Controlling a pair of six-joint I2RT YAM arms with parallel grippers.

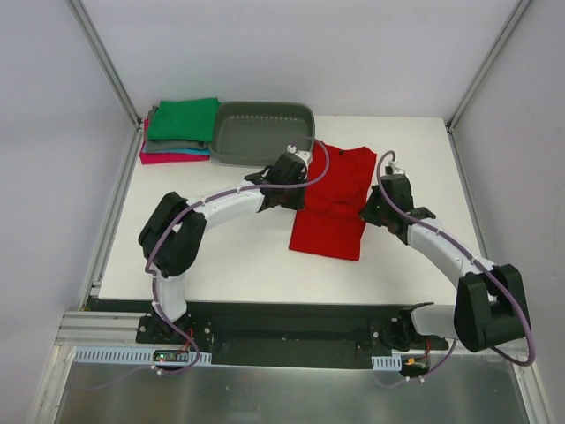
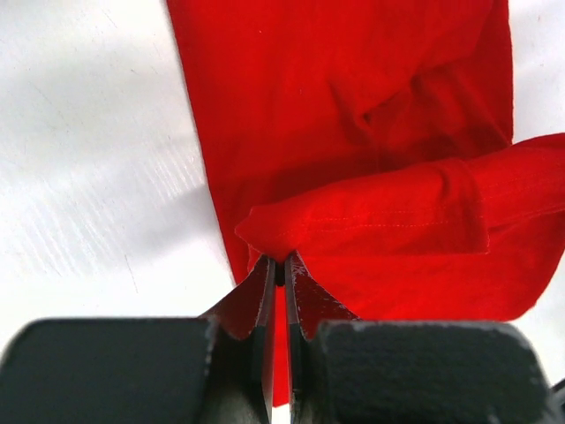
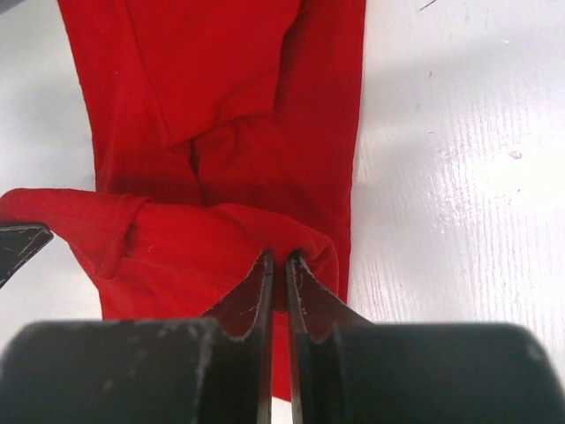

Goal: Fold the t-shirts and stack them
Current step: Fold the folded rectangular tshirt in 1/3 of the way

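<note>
A bright red t-shirt (image 1: 331,208) lies folded lengthwise on the white table, right of centre. My left gripper (image 1: 296,196) is shut on its left edge, pinching a lifted fold of red cloth (image 2: 353,221). My right gripper (image 1: 369,212) is shut on its right edge, pinching the same lifted fold (image 3: 229,238). The fold hangs between the two grippers above the rest of the shirt. A stack of folded t-shirts (image 1: 181,131), green on top of grey, teal and magenta, lies at the far left of the table.
A grey oval plastic tub (image 1: 262,132) stands at the back, between the stack and the red shirt. The table's metal frame posts rise at both far corners.
</note>
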